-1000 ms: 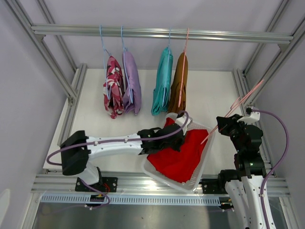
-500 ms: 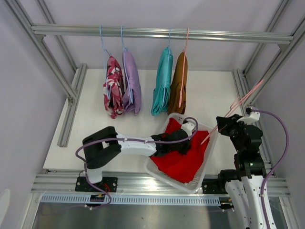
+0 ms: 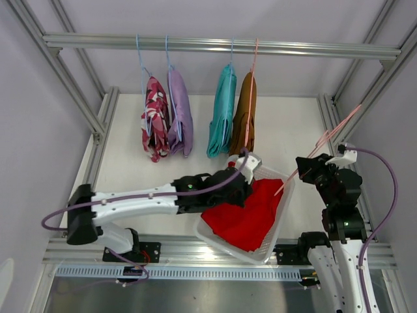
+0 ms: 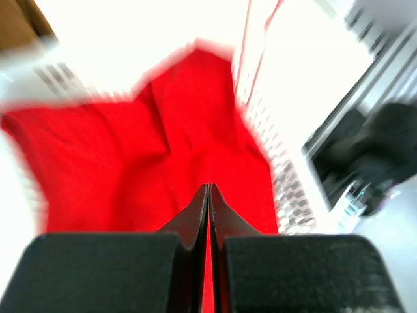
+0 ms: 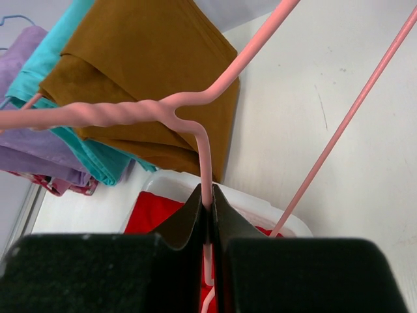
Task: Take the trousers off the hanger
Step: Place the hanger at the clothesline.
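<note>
Five pairs of trousers are in view, and four of them hang folded over hangers on the one metal rail [image 3: 221, 44] at the back. From left to right they are the camouflage pair [image 3: 154, 120], the lilac pair [image 3: 179, 111], the teal pair [image 3: 223, 111] and the rust-brown pair [image 3: 244, 114]. The first two hang touching each other, and so do the last two, with a gap between the twos. Three of the four hooks on the rail are pale blue and one is pink.

The fifth pair, the red trousers [image 3: 244, 218], lies crumpled in the single white basket [image 3: 276, 222] on the counter [image 3: 287, 124], at the near edge between the two arms.

The left claw [image 4: 208, 189] is over the red cloth inside the basket. Its two fingers are pressed tight together and grip nothing.

The right claw [image 5: 208, 192] is held up at the right of the basket. It is clamped on the wire of a fifth hanger, the bare pink hanger [image 5: 150, 107], just below its twisted neck. No garment hangs on it
</note>
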Robot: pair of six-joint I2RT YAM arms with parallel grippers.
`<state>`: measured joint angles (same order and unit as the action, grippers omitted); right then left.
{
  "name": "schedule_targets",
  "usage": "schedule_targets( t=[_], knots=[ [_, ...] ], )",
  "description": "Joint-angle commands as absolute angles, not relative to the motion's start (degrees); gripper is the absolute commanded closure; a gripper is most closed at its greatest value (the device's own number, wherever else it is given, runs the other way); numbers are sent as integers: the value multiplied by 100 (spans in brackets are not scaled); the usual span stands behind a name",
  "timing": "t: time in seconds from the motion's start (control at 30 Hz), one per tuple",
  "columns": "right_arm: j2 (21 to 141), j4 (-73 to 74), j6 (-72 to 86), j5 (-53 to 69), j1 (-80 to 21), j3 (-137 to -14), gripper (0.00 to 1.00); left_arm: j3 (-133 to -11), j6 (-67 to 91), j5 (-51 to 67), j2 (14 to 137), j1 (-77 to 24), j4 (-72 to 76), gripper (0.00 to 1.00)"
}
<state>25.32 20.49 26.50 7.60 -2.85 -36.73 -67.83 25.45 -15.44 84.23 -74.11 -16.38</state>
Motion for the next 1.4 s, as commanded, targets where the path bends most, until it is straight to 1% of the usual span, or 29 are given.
schedule_targets(
  t=[0.0, 0.13, 0.23, 0.33, 0.37, 0.4, 0.47, 0.5, 0.57, 0.6, 0.67, 0.7, 0.73, 0.77, 0.83, 0.87, 0.93, 0.97, 1.03, 1.1, 1.17, 1.37],
  knots=[
    [2759, 2056, 2584, 1028, -316, -4226, 100, -7417, 1927, -1977, 7727, -7392, -2547, 99],
    [2909, 2425, 2593, 1650, -316, -4684, 100, -7961, 1486, -2232, 7515, -7295, -2918, 99],
    [2944, 2776, 2593, 1977, -316, -5167, 100, -8007, 1301, -2206, 7340, -7111, -2945, 99],
    [3049, 3023, 2584, 2722, -316, -5684, 100, -7823, 1467, -1812, 7085, -6637, -2690, 99],
    [3093, 3084, 2610, 3160, -316, -5834, 100, -7814, 1633, -1637, 7023, -6357, -2655, 99],
    [3120, 3224, 2654, 3321, -316, -5984, 100, -7787, 1670, -1356, 6970, -6241, -2593, 99],
    [3190, 3234, 2856, 3716, -316, -6317, 100, -7691, 1679, -1161, 6839, -5935, -2400, 99],
    [3225, 3243, 2900, 4240, -316, -6406, 100, -7673, 1618, -951, 6812, -5846, -2382, 99],
    [3287, 3375, 3023, 4612, -316, -6626, 100, -7594, 1582, -748, 6716, -5592, -2277, 99],
    [3287, 3349, 3067, 4954, -316, -6627, 100, -7237, 1634, -625, 6619, -5503, -2163, 99],
    [3252, 3174, 3329, 5403, -316, -6470, 100, -6927, 1966, 85, 6382, -5170, -1551, 99],
    [3226, 2981, 3462, 5727, -316, -6390, 100, -6447, 2091, 540, 6120, -5037, -1286, 99],
    [3208, 2832, 3602, 5870, -316, -6320, 100, -6312, 2240, 1467, 6030, -4740, -1040, 99],
    [3165, 2726, 3786, 5975, -316, -6258, 100, -6232, 2433, 1833, 5960, -4650, -820, 92],
    [3041, 2628, 3849, 6090, -316, -6196, 100, -6108, 2461, 2344, 5880, -4571, -467, 87],
    [2989, 2576, 3919, 6134, -325, -6179, 100, -6091, 2548, 2756, 5880, -4570, -370, 82],
    [2804, 2269, 4218, 6187, -316, -6022, 100, -5889, 2750, 3153, 5862, -4570, 208, 72],
    [2743, 2198, 4323, 6187, -316, -5968, 100, -5819, 2951, 3442, 5871, -4562, 411, 56],
    [2602, 2145, 4464, 6187, -316, -5863, 100, -5669, 3084, 3620, 5932, -4544, 798, 37],
    [2479, 2162, 4509, 6196, -316, -5819, 100, -5582, 3243, 3796, 6003, -4544, 975, 25],
    [2286, 2153, 4500, 6214, -299, -5810, 100, -5564, 3400, 3858, 6116, -4535, 1081, 21],
    [2145, 2382, 4464, 6301, -203, -5784, 100, -5511, 3577, 3955, 6258, -4535, 1318, 16]
  ],
)
